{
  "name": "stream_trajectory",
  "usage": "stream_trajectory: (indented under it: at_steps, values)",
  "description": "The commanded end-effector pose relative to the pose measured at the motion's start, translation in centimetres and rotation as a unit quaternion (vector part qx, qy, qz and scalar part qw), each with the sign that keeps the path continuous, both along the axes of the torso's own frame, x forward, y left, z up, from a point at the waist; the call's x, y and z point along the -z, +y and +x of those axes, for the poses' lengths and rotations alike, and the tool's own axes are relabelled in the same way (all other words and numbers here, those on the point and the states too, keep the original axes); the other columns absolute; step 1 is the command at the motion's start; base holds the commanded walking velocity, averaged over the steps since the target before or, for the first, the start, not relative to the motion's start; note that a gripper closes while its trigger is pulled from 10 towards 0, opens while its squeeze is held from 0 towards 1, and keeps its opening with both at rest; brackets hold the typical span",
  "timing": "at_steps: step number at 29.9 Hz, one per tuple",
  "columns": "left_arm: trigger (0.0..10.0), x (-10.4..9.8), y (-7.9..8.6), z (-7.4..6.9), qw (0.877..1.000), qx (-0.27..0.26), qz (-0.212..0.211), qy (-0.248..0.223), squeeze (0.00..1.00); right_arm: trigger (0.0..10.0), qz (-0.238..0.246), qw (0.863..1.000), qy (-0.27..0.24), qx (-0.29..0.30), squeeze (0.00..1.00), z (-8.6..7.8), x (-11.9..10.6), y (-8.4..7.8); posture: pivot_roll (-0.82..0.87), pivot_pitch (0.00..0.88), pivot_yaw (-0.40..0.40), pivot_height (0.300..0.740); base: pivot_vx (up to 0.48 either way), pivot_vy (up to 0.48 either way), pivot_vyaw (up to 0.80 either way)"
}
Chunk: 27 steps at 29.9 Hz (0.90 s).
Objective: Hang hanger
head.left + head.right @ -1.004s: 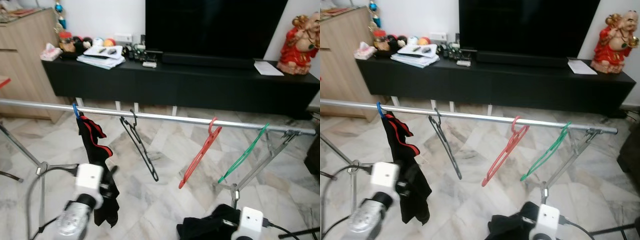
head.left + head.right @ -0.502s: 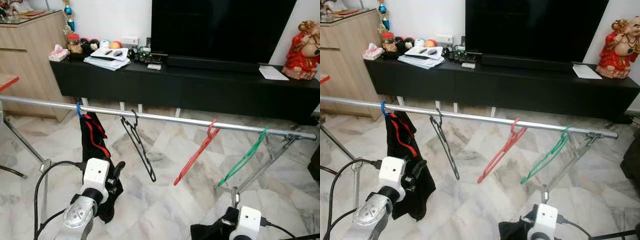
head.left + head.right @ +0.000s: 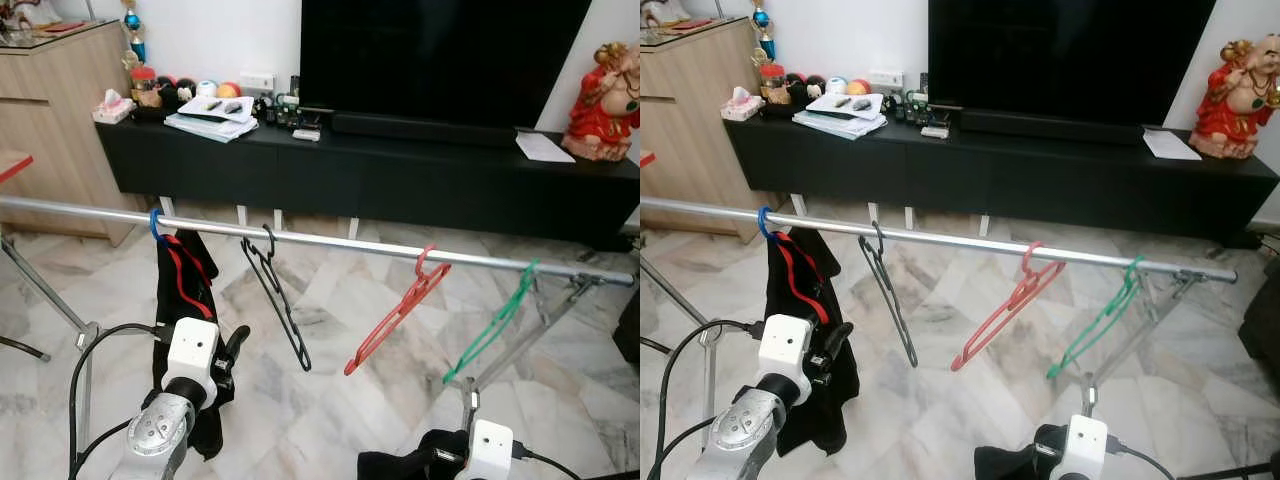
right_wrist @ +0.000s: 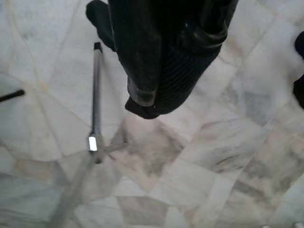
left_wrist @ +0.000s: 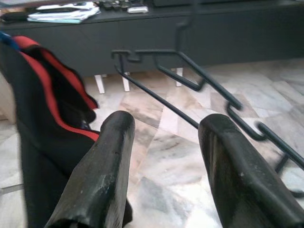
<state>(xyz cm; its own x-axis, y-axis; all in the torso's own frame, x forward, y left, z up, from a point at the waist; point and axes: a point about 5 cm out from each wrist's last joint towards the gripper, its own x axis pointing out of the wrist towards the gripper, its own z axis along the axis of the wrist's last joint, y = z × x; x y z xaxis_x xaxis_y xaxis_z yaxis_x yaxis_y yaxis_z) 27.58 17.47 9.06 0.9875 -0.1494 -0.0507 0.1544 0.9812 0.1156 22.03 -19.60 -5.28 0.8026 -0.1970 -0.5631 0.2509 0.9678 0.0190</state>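
Note:
A silver rail (image 3: 340, 243) crosses in front of me. On it hang a blue hanger carrying a black and red garment (image 3: 183, 285), a bare black hanger (image 3: 282, 315), a red hanger (image 3: 398, 312) and a green hanger (image 3: 497, 318). My left gripper (image 3: 233, 348) is open and holds nothing, low beside the garment; in the left wrist view its fingers (image 5: 111, 156) frame the black hanger (image 5: 199, 85). Down at the picture's lower edge, my right gripper (image 3: 435, 462) is shut on a bundle of black cloth (image 4: 185, 52).
Behind the rail a long black TV cabinet (image 3: 400, 170) carries papers, small items and a red figurine (image 3: 605, 90). A wooden cupboard (image 3: 50, 110) stands at the left. The rail's tripod legs (image 3: 540, 330) and a black cable (image 3: 85, 370) lie over the marble floor.
The camera has shifted a little. The red hanger has swung on the rail. My left wrist has risen slightly beside the garment, and my right gripper with the cloth has sunk lower.

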Motion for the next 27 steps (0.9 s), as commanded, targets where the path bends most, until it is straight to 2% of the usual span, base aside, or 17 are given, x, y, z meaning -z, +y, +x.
stream_trajectory:
  at_steps: [1, 8, 11, 23, 27]
  values:
    - [10.0, 0.4, -0.1, 0.0, 1.000, 0.002, 0.003, 0.014, 0.00, 10.0, 0.007, 1.000, -0.006, -0.005, 0.00, 0.5, -0.2, 0.3, 0.06, 0.018, -0.065, 0.740, 0.300, 0.000, 0.00]
    - [10.0, 0.4, -0.2, 0.0, 1.000, 0.006, 0.000, 0.015, 0.00, 10.0, 0.009, 1.000, -0.005, -0.008, 0.00, 0.4, -0.2, 0.4, 0.05, 0.018, -0.065, 0.740, 0.302, 0.000, 0.00]
    - [10.0, 0.4, -0.3, 0.1, 1.000, 0.008, -0.005, 0.015, 0.00, 10.0, 0.009, 1.000, -0.004, -0.008, 0.00, 0.4, -0.2, 0.4, 0.05, 0.020, -0.064, 0.740, 0.000, 0.000, 0.00]
    - [10.0, 0.4, -1.0, -0.1, 0.996, 0.070, -0.021, 0.048, 0.00, 10.0, 0.016, 1.000, 0.000, -0.012, 0.00, 0.1, 0.1, 0.6, 0.05, 0.048, -0.055, 0.740, 0.000, 0.000, 0.00]
    - [10.0, -0.5, -0.7, 0.4, 0.995, 0.074, -0.045, 0.045, 0.00, 10.0, 0.018, 1.000, -0.001, -0.012, 0.00, 0.1, 0.1, 0.7, 0.05, 0.064, -0.047, 0.740, 0.000, 0.000, 0.00]
